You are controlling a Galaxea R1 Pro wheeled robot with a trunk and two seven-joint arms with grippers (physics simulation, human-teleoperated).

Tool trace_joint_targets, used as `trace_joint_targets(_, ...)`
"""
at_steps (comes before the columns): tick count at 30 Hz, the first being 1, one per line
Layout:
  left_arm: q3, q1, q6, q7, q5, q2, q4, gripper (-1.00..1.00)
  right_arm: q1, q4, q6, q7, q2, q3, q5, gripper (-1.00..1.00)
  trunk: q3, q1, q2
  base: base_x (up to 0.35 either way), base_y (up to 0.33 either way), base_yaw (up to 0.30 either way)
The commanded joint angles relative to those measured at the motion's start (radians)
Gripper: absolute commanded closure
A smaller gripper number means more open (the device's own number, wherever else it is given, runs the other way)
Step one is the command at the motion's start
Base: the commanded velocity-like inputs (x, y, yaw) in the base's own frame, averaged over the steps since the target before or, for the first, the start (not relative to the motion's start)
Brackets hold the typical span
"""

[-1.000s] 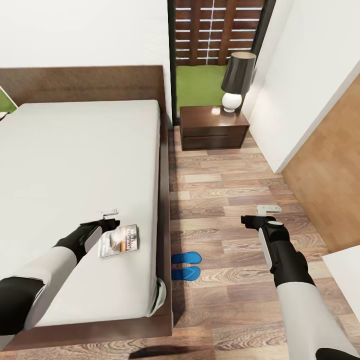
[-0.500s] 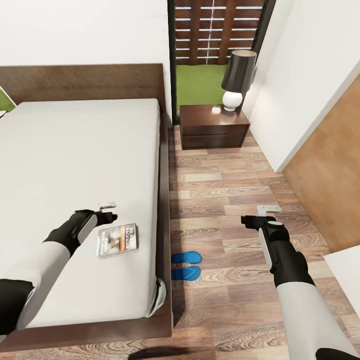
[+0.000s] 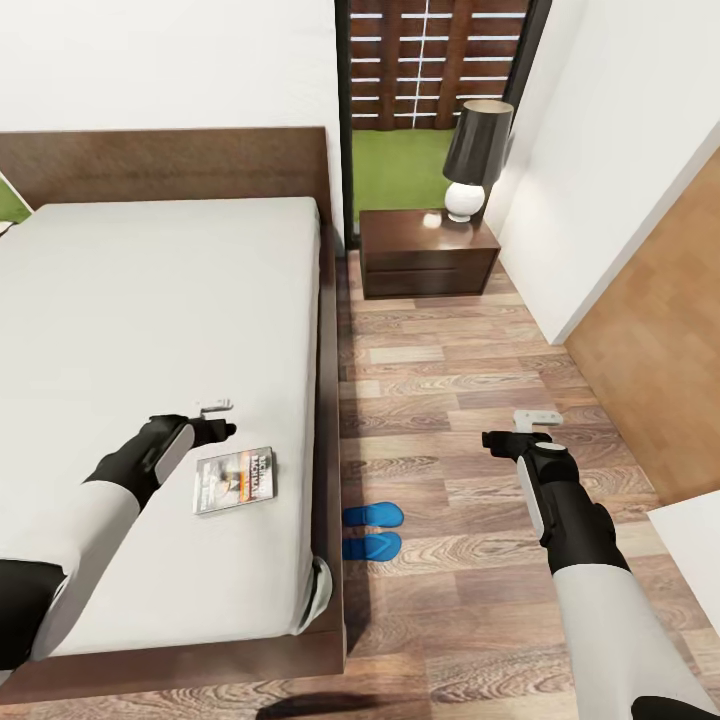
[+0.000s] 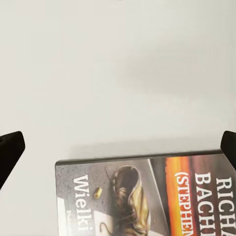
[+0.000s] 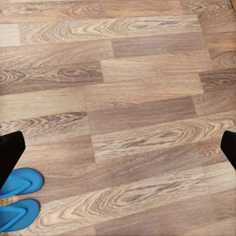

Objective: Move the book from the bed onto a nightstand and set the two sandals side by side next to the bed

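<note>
The book point(image 3: 235, 480) lies flat on the light-grey mattress of the bed point(image 3: 150, 300), near its right edge and foot. My left gripper point(image 3: 222, 420) hovers open just beyond the book's far edge, nothing in it. Through the left wrist camera, the book point(image 4: 147, 196) shows its orange band and white lettering below the open gripper point(image 4: 118, 147), one black fingertip point(image 4: 10, 152) at each side. The two blue sandals point(image 3: 373, 530) lie side by side on the floor against the bed. My right gripper point(image 3: 512, 428) hangs open over the floor, the sandals point(image 5: 18, 196) off to one side.
A dark-brown nightstand point(image 3: 428, 250) stands beside the headboard, carrying a lamp point(image 3: 475, 160) with a black shade. A white wall point(image 3: 600, 200) runs along the right. Wood-plank floor point(image 3: 440, 370) stretches between the bed and that wall.
My left gripper has drawn back off the book and a little up the bed, uncovering the whole cover. The right arm, book and sandals have stayed put.
</note>
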Motion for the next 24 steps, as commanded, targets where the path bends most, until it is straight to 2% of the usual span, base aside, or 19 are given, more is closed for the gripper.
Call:
trace_joint_targets(1,-0.008,0.000,0.004,0.009,0.010,0.002,-0.002,-1.00,0.000,-0.001,0.005,-0.001,0.000,0.001,0.004,-1.00,-0.004,0.004,-0.007,0.000,0.000,0.000)
trace_joint_targets(6,-0.008,0.000,0.003,0.009,0.012,0.003,-0.002,-1.00,0.000,-0.002,0.005,0.000,0.000,0.001,0.005,-1.00,-0.019,0.023,-0.042,0.000,0.000,0.000)
trace_joint_targets(18,-0.007,0.000,-0.004,0.008,0.012,0.001,-0.004,-1.00,0.000,-0.002,0.006,-0.001,0.000,0.001,0.005,-1.00,-0.019,0.023,-0.042,0.000,0.000,0.000)
trace_joint_targets(24,-0.006,0.000,-0.005,0.008,0.012,0.001,-0.004,-1.00,0.000,-0.002,0.006,-0.001,0.000,0.002,0.005,-1.00,-0.038,0.046,-0.084,0.000,0.000,0.000)
